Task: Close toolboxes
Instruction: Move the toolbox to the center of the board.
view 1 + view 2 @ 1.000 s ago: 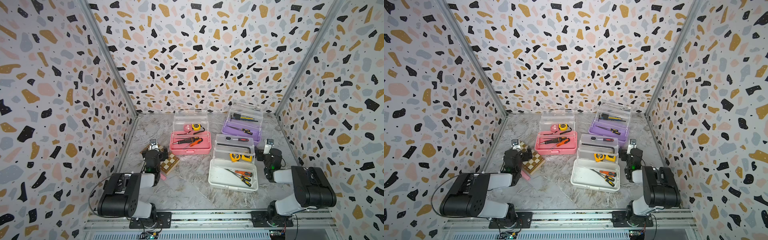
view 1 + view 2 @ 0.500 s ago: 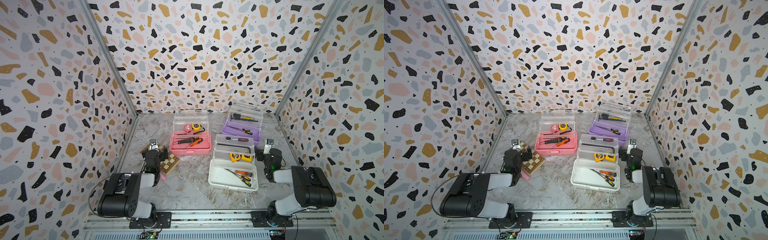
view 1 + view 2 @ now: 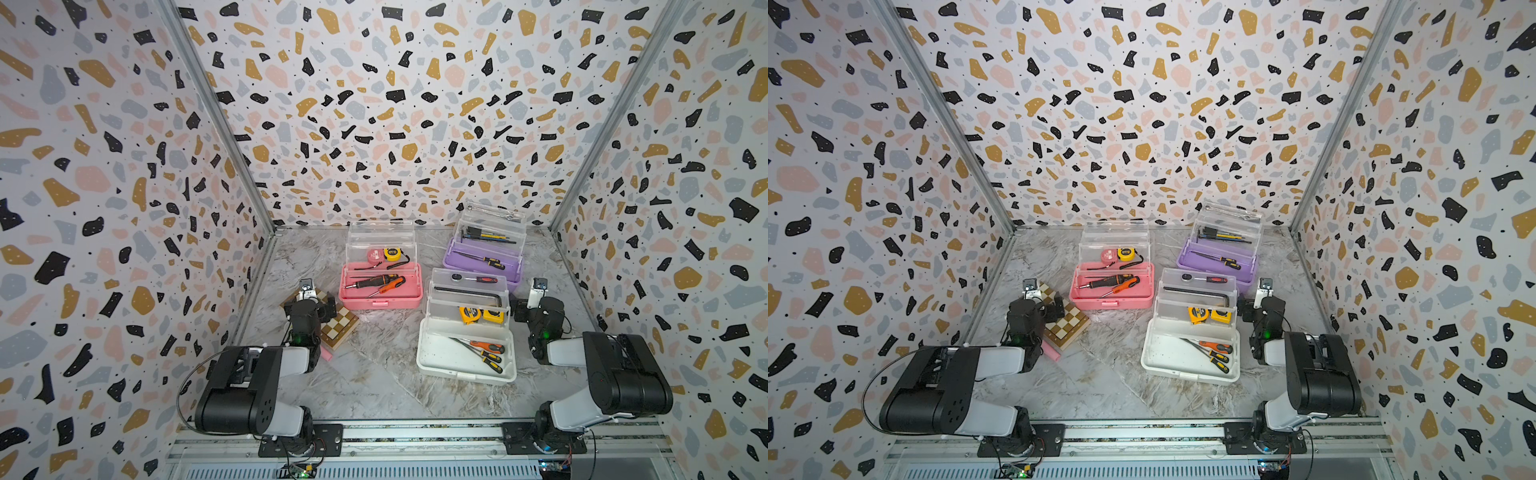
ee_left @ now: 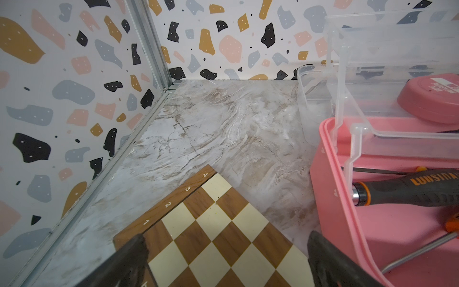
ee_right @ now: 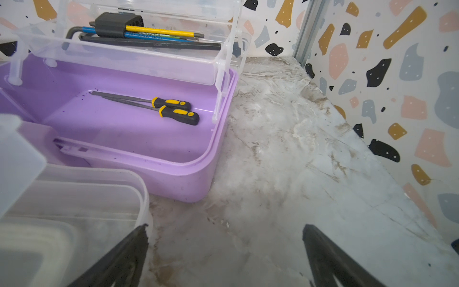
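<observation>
Left pincer (image 4: 226,242): spread, over chessboard (image 4: 211,223). Right pincer (image 5: 224,228): spread, over surface (image 5: 285,161) beside purple toolbox (image 5: 173,174). Pink toolbox (image 3: 380,298) mid-surface; white toolbox (image 3: 465,376) just before purple. All lids raised.

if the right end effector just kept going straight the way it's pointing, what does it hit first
Nothing close, it seems. The right end effector points over bare table, passing beside the purple toolbox. The back wall near the corner looks first in line, though depth is unclear.
</observation>
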`<state>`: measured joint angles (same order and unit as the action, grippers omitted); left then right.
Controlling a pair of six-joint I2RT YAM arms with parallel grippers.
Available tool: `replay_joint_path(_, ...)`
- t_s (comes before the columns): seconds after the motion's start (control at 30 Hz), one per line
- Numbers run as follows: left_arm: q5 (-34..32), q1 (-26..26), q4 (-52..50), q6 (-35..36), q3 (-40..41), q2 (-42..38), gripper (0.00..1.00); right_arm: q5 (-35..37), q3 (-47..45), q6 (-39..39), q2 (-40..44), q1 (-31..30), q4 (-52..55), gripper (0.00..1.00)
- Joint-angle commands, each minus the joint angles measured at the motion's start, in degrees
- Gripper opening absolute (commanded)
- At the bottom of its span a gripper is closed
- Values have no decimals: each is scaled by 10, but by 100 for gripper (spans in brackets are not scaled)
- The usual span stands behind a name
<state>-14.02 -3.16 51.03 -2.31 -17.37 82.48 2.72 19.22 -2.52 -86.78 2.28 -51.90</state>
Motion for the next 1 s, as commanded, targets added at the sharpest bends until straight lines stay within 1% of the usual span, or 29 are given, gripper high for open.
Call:
replay_joint_path(0.0, 0, 3, 14, 1, 2, 0, 99, -17, 10, 0, 0, -3, 15, 100)
replay_joint_path(0.07, 0, 3, 16, 1, 2, -2, 99, 13, 0, -13, 6, -3, -1, 100)
replay_joint_path(0.13, 0, 3, -19, 1, -5, -32, 99, 38, -17, -22, 27, -2, -15, 100)
replay_joint_path(0.17, 0, 3, -60, 1, -15, -58, 99, 47, -22, -25, 49, -3, -6, 100)
replay_joint_path(0.2, 0, 3, -110, 1, -31, -87, 99, 63, -22, -31, 71, -3, 16, 100)
replay_joint_path(0.27, 0, 3, -209, 1, -70, -140, 99, 114, -2, -51, 118, -3, 95, 100)
replay_joint_path(0.33, 0, 3, -258, 1, -101, -170, 99, 147, 26, -70, 151, -2, 171, 100)
replay_joint_path(0.37, 0, 3, -290, 1, -126, -180, 99, 176, 48, -109, 166, -2, 225, 100)
replay_joint_path(0.43, 0, 3, -372, 1, -186, -180, 99, 266, 99, -256, 192, -2, 375, 100)
replay_joint_path(0.47, 0, 3, -404, 1, -214, -175, 99, 282, 119, -294, 200, -1, 430, 100)
replay_joint_path(0.5, 0, 3, -451, 1, -251, -167, 99, 265, 141, -306, 209, 3, 482, 100)
replay_joint_path(0.6, 0, 3, -569, 1, -335, -139, 99, 169, 202, -301, 228, 6, 618, 100)
replay_joint_path(0.7, 0, 2, -640, 1, -367, -135, 99, 102, 264, -311, 229, 6, 749, 100)
replay_joint_path(0.73, 0, 1, -656, 1, -368, -140, 99, 79, 283, -314, 227, 6, 793, 99)
replay_joint_path(0.8, 0, -13, -688, 1, -357, -160, 99, 31, 315, -315, 224, 6, 866, 93)
replay_joint_path(0.87, 0, -37, -716, 1, -344, -187, 99, -32, 335, -302, 223, 3, 909, 86)
replay_joint_path(0.97, 0, -61, -756, 1, -318, -228, 99, -89, 374, -285, 217, -14, 981, 80)
